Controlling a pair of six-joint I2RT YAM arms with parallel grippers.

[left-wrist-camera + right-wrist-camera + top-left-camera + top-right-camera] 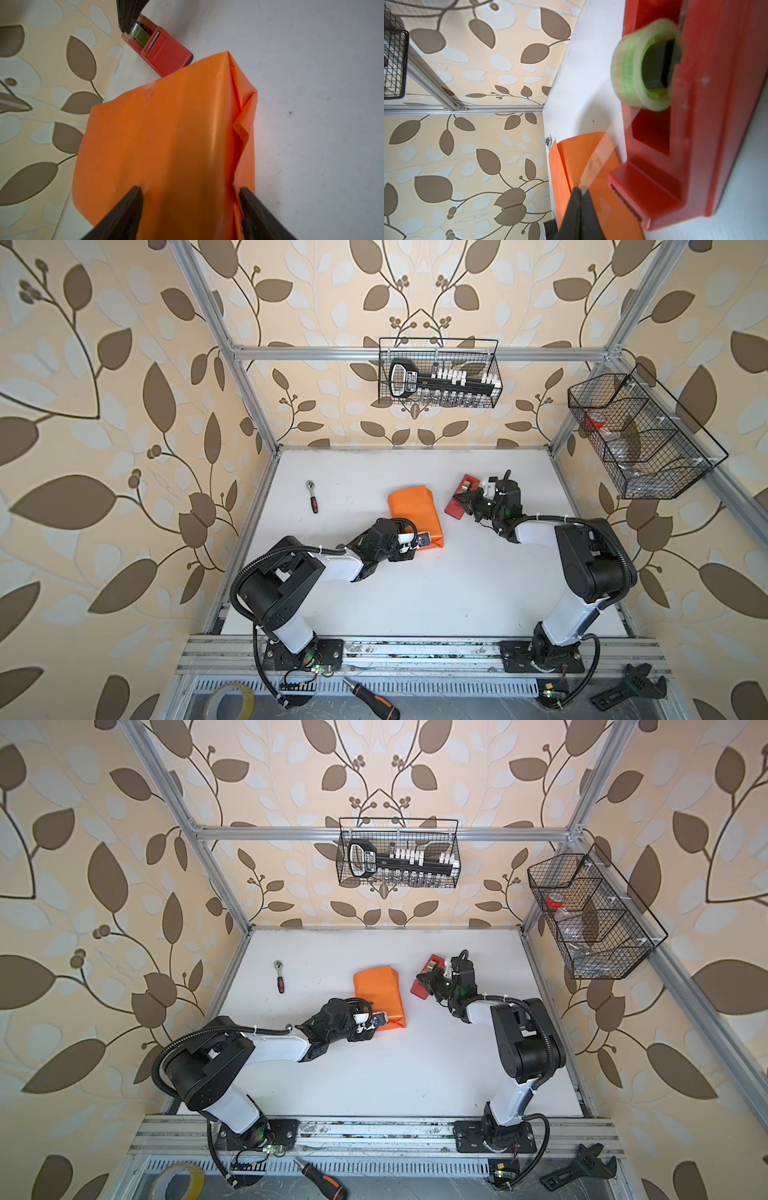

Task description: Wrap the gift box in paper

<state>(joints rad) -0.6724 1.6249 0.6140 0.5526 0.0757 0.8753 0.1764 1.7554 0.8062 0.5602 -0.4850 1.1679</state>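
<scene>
My right gripper (580, 194) is pinched shut on the free end of the tape (604, 149), a clear strip running back to the roll (629, 68) in the dispenser (716, 124). My left gripper (190, 190) has its jaws well apart, tips down on the near end of the paper (166, 124). They straddle the parcel rather than close on it, and I take that as pinning it down.

The box is out of sight. I judge it to be inside the orange paper, which lies folded over mid-table (415, 593), just beside the dispenser.

The step in hand, as I read it, is drawing off a length of tape to fix the wrap.

- **Pull:** I should pull in line with the roll, slow and even, so the strip runs flat and does not curl onto itself.
- **Dispenser:** Nothing holds it, so a jerk could drag or tip it.
- **Cut:** Once the strip is long enough to bridge a seam, I should bring it down across the cutter (626, 204) and tear with a short sideways snap, pinch firm.
- **Left side:** It should bear down on the paper, because the loose folds along one side (243, 124) look ready to spring open.
- **Carry:** Then I carry the strip taut, sticky face down, to that seam.
</scene>
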